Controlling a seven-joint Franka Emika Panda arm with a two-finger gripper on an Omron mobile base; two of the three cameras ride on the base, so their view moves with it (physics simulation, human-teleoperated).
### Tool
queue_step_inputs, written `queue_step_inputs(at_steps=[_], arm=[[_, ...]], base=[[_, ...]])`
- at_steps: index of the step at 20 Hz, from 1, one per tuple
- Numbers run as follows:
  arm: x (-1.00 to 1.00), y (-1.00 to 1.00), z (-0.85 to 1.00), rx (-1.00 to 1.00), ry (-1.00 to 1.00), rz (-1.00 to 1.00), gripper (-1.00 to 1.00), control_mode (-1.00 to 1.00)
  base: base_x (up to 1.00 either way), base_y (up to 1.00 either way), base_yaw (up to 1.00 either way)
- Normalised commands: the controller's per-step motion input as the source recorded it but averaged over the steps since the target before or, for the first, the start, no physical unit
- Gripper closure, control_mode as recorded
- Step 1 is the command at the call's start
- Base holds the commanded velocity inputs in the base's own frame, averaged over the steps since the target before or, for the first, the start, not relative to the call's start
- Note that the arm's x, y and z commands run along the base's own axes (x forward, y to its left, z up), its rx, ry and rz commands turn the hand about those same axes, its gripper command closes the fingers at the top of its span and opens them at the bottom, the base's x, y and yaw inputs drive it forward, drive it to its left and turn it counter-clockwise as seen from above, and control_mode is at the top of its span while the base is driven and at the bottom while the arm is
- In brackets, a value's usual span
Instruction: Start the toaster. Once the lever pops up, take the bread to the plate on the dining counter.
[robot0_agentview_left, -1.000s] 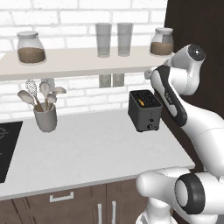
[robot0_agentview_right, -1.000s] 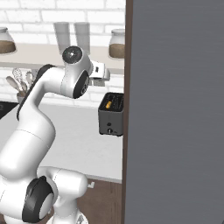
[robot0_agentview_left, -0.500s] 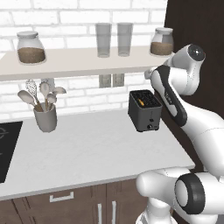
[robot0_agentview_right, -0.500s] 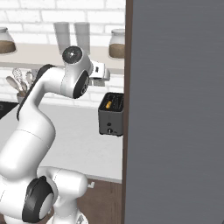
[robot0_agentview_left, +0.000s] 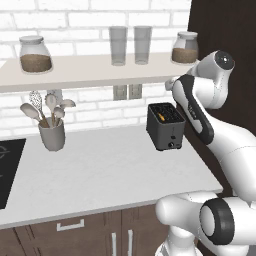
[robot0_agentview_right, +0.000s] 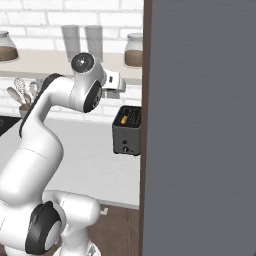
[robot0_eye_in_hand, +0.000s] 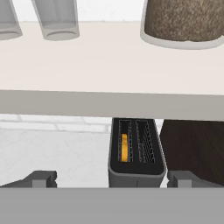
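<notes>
The dark grey toaster (robot0_agentview_left: 165, 127) (robot0_agentview_right: 126, 131) stands on the worktop's back right, beside a dark cabinet. The bread (robot0_agentview_left: 161, 117) (robot0_eye_in_hand: 124, 147) sits low in its left slot, with just its orange edge showing. The front face carries a tiny knob (robot0_agentview_left: 172, 145); the lever is too small to make out. My gripper (robot0_eye_in_hand: 111, 181) hangs above and in front of the toaster at shelf height, open, its fingertips (robot0_eye_in_hand: 43, 178) wide apart with nothing between them. The hand (robot0_agentview_right: 114, 82) is in front of the shelf edge. The plate and the dining counter are out of view.
A pale shelf (robot0_agentview_left: 90, 72) over the worktop holds two glasses (robot0_agentview_left: 130, 45) and two lidded jars (robot0_agentview_left: 36, 55). A utensil holder (robot0_agentview_left: 52, 132) stands at the back left and a black cooktop (robot0_agentview_left: 7, 170) at the far left. A tall grey panel (robot0_agentview_right: 200, 125) blocks the right.
</notes>
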Motion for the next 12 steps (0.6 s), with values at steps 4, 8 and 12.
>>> queue_step_inputs(at_steps=[4, 8, 12], arm=[[0.0, 0.0, 0.0, 0.0, 0.0, 0.0, -1.0, -1.0], [0.0, 0.0, 0.0, 0.0, 0.0, 0.0, -1.0, -1.0], [0.0, 0.0, 0.0, 0.0, 0.0, 0.0, -1.0, -1.0]], base=[[0.0, 0.0, 0.0], [0.0, 0.0, 0.0], [0.0, 0.0, 0.0]])
